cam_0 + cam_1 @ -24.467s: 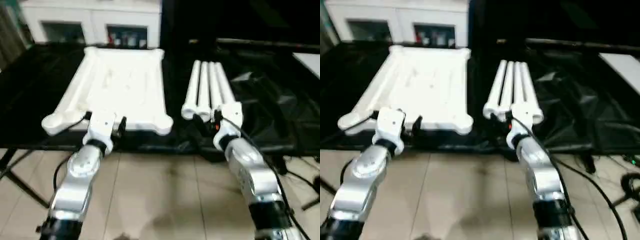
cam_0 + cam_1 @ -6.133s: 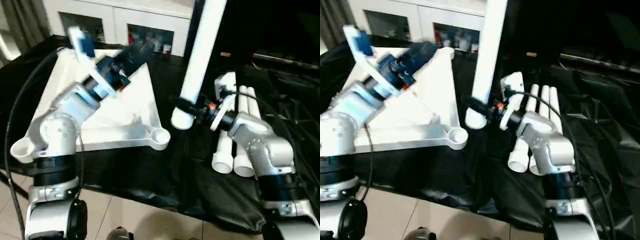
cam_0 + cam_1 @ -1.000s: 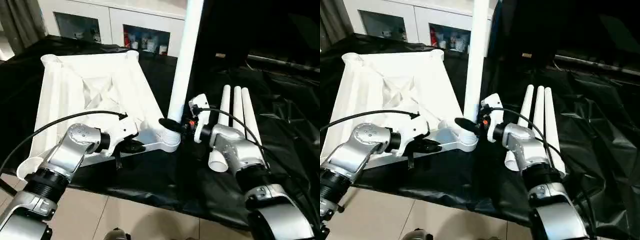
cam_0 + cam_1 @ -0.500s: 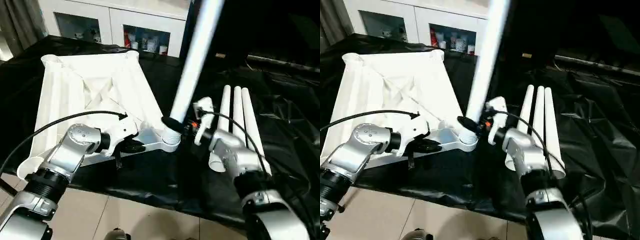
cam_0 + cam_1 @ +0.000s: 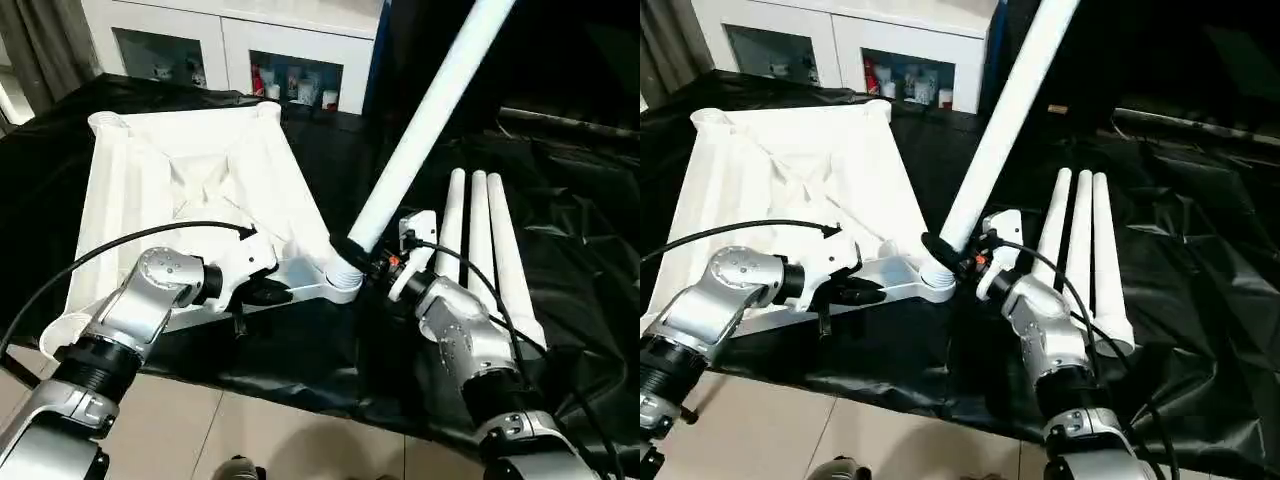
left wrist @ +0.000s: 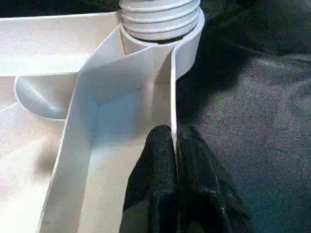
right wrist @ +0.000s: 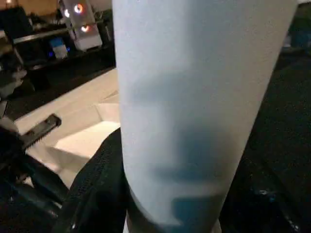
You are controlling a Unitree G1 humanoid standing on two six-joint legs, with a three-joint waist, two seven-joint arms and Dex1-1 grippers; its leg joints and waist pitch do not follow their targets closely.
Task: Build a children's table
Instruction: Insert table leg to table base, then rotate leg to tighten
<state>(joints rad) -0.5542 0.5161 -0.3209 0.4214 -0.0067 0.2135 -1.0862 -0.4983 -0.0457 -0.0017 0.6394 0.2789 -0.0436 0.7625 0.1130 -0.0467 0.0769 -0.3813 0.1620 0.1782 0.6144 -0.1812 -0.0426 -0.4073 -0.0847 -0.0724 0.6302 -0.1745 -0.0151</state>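
A crinkled black plastic sheet (image 5: pixel 560 215) covers the work surface and hangs over its near edge. Behind it stands a white cabinet with glass doors (image 5: pixel 235 45), small colourful items visible on a shelf inside, with a grey curtain (image 5: pixel 45 45) beside it at the far left. Below the near edge lies a floor of beige tiles (image 5: pixel 250 435); the area behind the sheet on the right is dark.

Our two forearms are rounded silver shells, each ending in a black ribbed band before a white wrist housing. A thin black cable loops from our left arm (image 5: pixel 150 300) to its wrist. Our right arm (image 5: pixel 465 335) carries a similar black cable and a small orange-red mark near the wrist. Our left fingers (image 6: pixel 194 184) are matte black.
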